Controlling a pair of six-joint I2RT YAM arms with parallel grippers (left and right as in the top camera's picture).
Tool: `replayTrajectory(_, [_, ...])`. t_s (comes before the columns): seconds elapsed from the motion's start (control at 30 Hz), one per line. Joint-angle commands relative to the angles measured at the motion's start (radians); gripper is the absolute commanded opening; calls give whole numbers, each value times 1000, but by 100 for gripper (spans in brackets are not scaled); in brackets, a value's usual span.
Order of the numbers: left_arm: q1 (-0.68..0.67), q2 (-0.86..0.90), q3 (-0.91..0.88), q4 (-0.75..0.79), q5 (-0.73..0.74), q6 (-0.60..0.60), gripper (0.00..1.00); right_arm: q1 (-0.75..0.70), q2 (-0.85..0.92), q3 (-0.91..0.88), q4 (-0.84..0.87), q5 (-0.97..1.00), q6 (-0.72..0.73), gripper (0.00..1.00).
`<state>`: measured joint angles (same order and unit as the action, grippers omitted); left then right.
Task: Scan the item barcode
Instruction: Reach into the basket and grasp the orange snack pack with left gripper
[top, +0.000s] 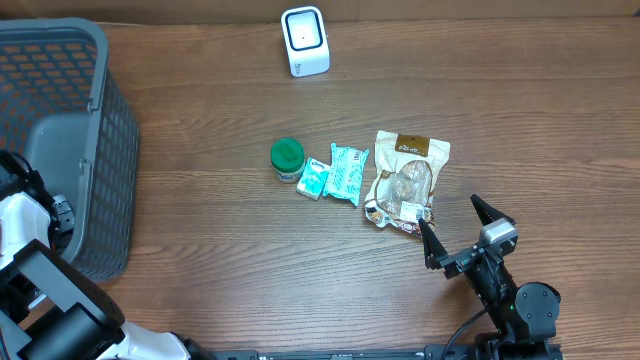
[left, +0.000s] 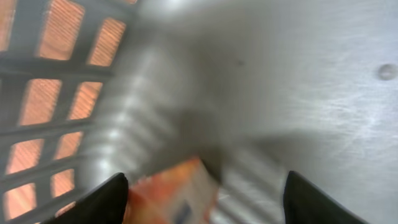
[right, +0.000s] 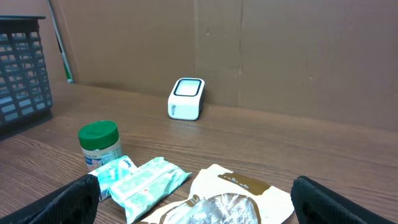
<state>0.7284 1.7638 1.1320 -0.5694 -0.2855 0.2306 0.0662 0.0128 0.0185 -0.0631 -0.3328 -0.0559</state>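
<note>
Right claw (top: 447, 210) over wooden table (top: 200, 250)

Even light; left wrist blurred (streaky glare)

Table (top: 200, 290) with a basket, a barcode scanner and a row of groceries.
A basket (top: 110, 150) is set at the left edge, with a boxed item (left: 177, 193) lying inside. A barcode scanner (top: 305, 41) is placed far centre. In the middle, a jar (top: 287, 158), a first pouch (top: 313, 180), a second pouch (top: 348, 173) and a snack bag (top: 405, 180) are lined up left to right.
</note>
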Motion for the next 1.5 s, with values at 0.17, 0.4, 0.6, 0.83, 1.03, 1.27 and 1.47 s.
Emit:
replayTrajectory(0.17, [3, -2, -4, -2, 228, -27, 4, -2, -8, -10, 6, 6, 4, 100])
replayTrajectory(0.4, [2, -14, -2, -14, 233, -110, 4, -2, -8, -10, 6, 6, 4, 100])
replayTrajectory(0.6, [3, -46, 82, -88, 231, -161, 81, -2, -8, -10, 6, 6, 4, 100])
replayTrajectory(0.83, [8, -50, 166, -217, 159, -198, 100, -2, -8, -10, 6, 6, 4, 100])
replayTrajectory(1.03, [40, -49, 164, -296, -39, -344, 100, -2, -8, -10, 6, 6, 4, 100])
replayTrajectory(1.27, [130, -49, 124, -292, -49, -412, 99, -2, -8, -10, 6, 6, 4, 100])
replayTrajectory(1.47, [158, -44, 107, -249, 51, -411, 81, -2, -8, -10, 6, 6, 4, 100])
